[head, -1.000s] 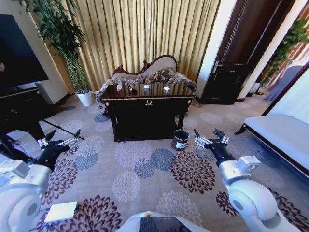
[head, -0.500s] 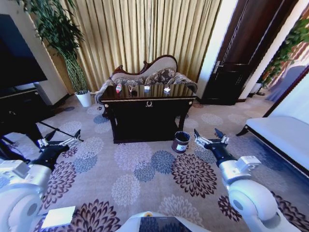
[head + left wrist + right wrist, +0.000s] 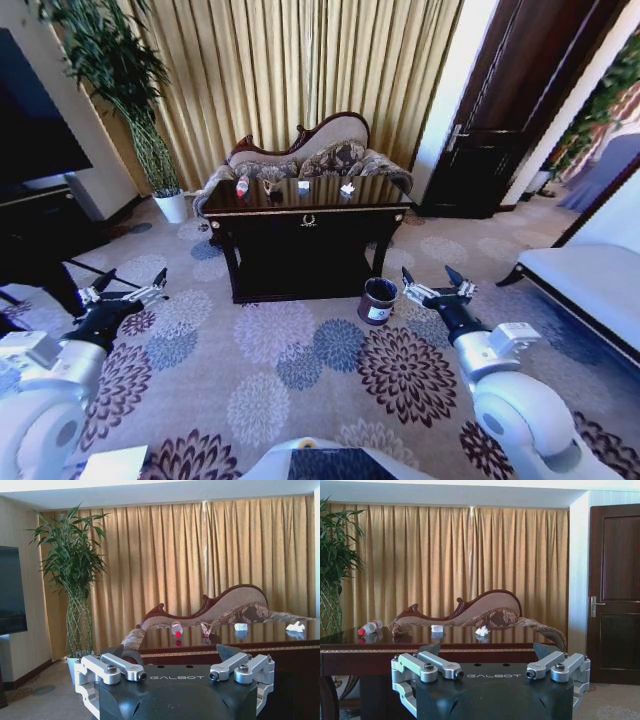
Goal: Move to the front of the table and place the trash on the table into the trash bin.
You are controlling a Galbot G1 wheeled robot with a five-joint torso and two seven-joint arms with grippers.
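Both the left end effector (image 3: 125, 289) and right end effector (image 3: 438, 286) ride released and empty, low and forward, apparently readied for the small clear red-labelled plastic bottle (image 3: 243, 185) on the dark glossy wooden worktop (image 3: 305, 208).

table (image 3: 306, 207) — glossy dark wood | bottle (image 3: 243, 185) — clear plastic | wads (image 3: 346, 187) — white crumpled paper

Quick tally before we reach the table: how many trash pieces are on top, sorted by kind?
Plastic bottle with red cap: 1
Tan wrapper scrap: 1
White paper wads: 2
Total: 4 pieces on the table.
The trash bin stands on the carpet by the table's right front leg.
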